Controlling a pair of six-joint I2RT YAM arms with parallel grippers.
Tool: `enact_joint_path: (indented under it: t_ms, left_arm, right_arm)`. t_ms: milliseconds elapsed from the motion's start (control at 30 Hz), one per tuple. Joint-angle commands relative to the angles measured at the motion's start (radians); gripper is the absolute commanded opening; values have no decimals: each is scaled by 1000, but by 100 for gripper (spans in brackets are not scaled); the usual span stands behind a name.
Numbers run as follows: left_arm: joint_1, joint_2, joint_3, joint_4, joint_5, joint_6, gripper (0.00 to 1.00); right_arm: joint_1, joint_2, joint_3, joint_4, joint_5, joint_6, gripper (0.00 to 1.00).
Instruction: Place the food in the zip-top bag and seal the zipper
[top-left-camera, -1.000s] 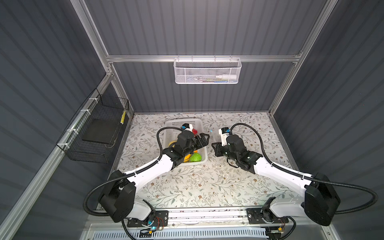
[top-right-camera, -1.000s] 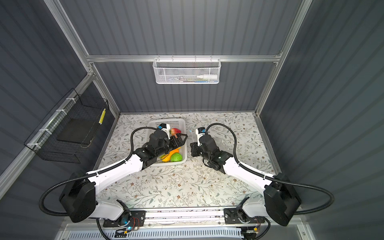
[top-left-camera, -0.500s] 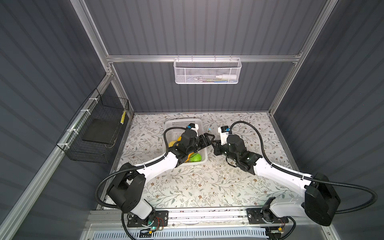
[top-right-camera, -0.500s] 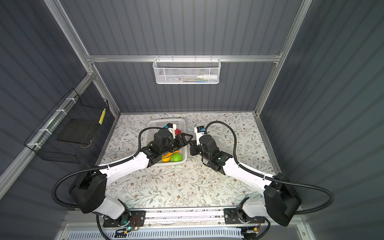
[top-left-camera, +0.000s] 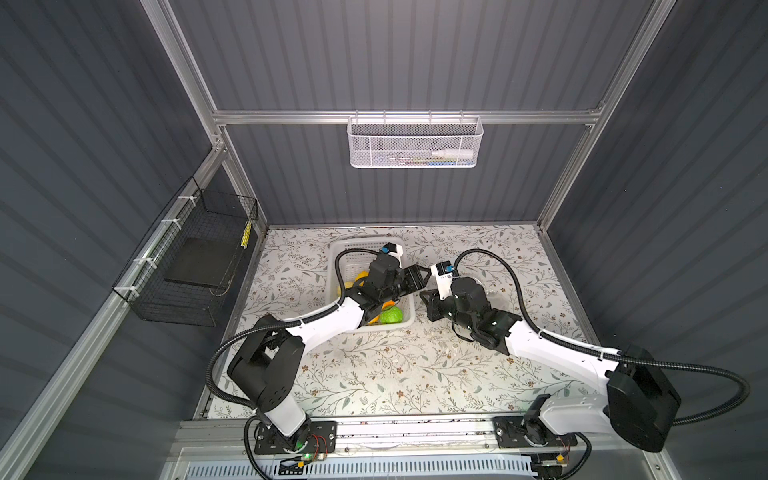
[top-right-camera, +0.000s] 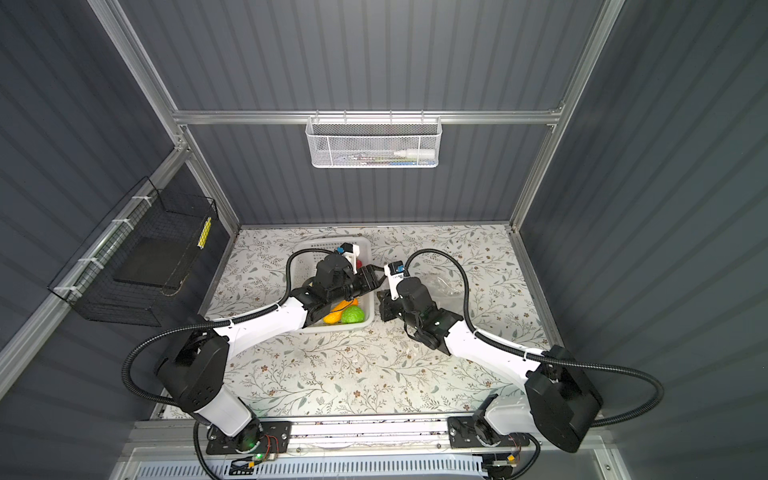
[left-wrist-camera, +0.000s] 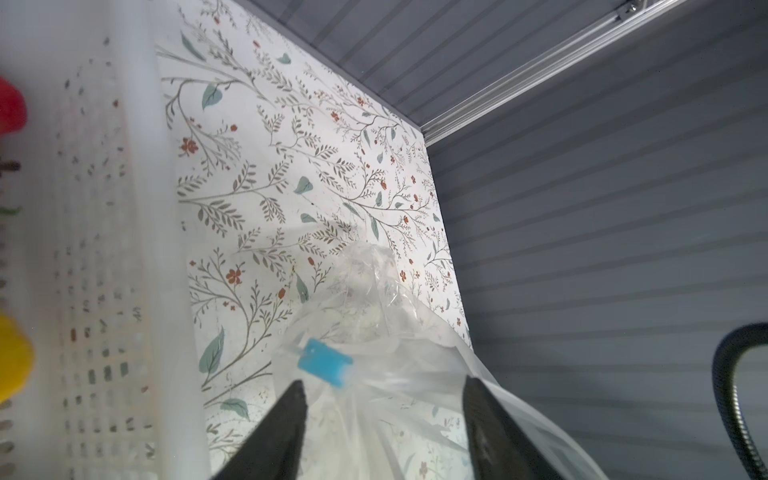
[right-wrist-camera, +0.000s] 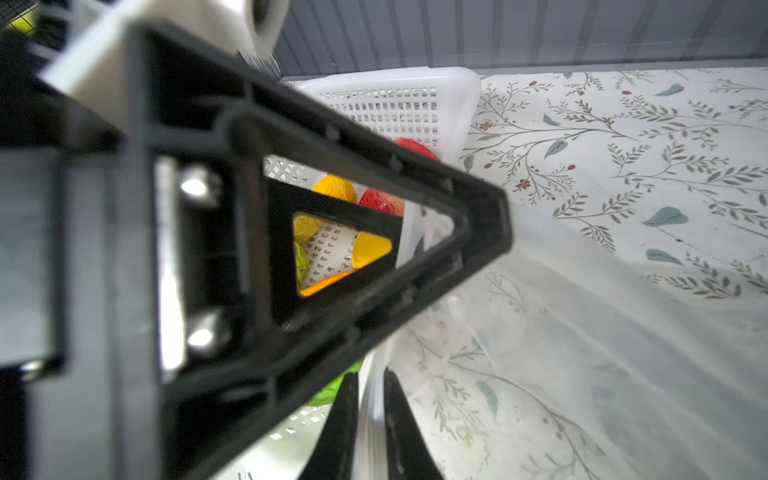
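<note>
The food lies in the white perforated basket (top-left-camera: 345, 249): a round green fruit (top-left-camera: 390, 316), a yellow lemon (left-wrist-camera: 12, 357), a red strawberry (right-wrist-camera: 380, 201) and an orange piece. The clear zip-top bag (left-wrist-camera: 374, 299) lies right of the basket, lifted at its mouth. My right gripper (right-wrist-camera: 370, 386) is shut on the bag's edge strip beside the basket wall. My left gripper (left-wrist-camera: 384, 395) reaches across the basket's right rim with its jaws apart around bag film. The zipper's light-blue slider tab (left-wrist-camera: 325, 362) sits just beyond the left fingertips (left-wrist-camera: 295, 399). In both top views the two grippers almost meet (top-left-camera: 419, 276) (top-right-camera: 384, 307).
A white mesh basket (top-left-camera: 413, 143) hangs on the back wall. A black wire basket (top-left-camera: 199, 257) hangs on the left wall. The floral table cover (top-left-camera: 395, 365) stretches in front of both arms. The right arm's black cable (left-wrist-camera: 731, 395) loops near the bag.
My left gripper has swung right from over the basket to the bag's mouth beside the right gripper, and its jaws have narrowed. The right gripper has stayed put, holding the bag.
</note>
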Motion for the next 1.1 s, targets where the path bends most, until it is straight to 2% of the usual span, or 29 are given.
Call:
enact_joint_path:
  t_ms: [0, 167, 300, 400, 467, 533, 633, 867, 1067]
  left_arm:
    - [-6, 12, 20, 12, 35, 12, 45]
    - [-6, 12, 21, 18, 44, 18, 19]
    - [-6, 10, 24, 14, 38, 28, 10]
    - [-6, 6, 36, -7, 20, 50, 4]
    - [-6, 4, 48, -23, 8, 69, 1]
    - [-6, 4, 65, -42, -2, 87, 0]
    - [-5, 4, 82, -60, -10, 106, 0]
    - [-4, -5, 90, -68, -15, 115, 0]
    - [-5, -14, 90, -68, -14, 116, 0]
  right_arm:
    - [6, -21, -6, 13, 10, -22, 15]
    - [6, -15, 2, 10, 10, -28, 16]
    - [6, -30, 6, 0, -16, -35, 20]
    - [6, -55, 15, -27, -60, -49, 29]
    - [6, -71, 31, -67, -83, -53, 43]
    - [6, -92, 47, -105, -103, -51, 54]
    - [4, -141, 68, -155, -104, -41, 60]
    - [2, -248, 169, -319, -73, -45, 63]
    - [-7, -254, 280, -471, -30, -72, 64]
